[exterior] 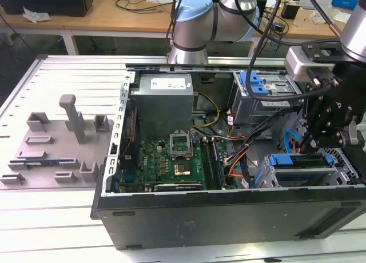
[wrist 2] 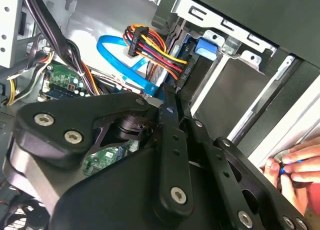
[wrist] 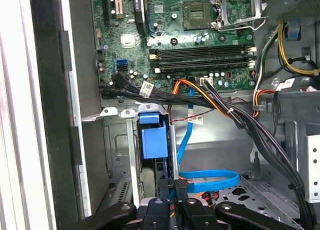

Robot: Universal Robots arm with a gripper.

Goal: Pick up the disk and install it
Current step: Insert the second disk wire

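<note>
Grey-and-blue arm (exterior: 197, 20) arching in from the far side, wrist bent down at the exterior view's right. Black tool (exterior: 323, 128) hanging low, pointed downward. In both wrist views, fingers (wrist: 181, 190) pressed close together, barely a slit between them. A person's hand (wrist 2: 295, 172) at the edge in the second wrist view, fingertips pinched.

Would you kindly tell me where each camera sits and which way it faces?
Exterior view: off the arm, looking down into the open computer case; the arm and end effector hang over the drive bay.
First wrist view: on the arm, facing the motherboard and blue cable; end effector at the edge.
Second wrist view: on the arm, facing the drive cage; end effector links and a person's hand show.
Both wrist views share the blue cable.
</note>
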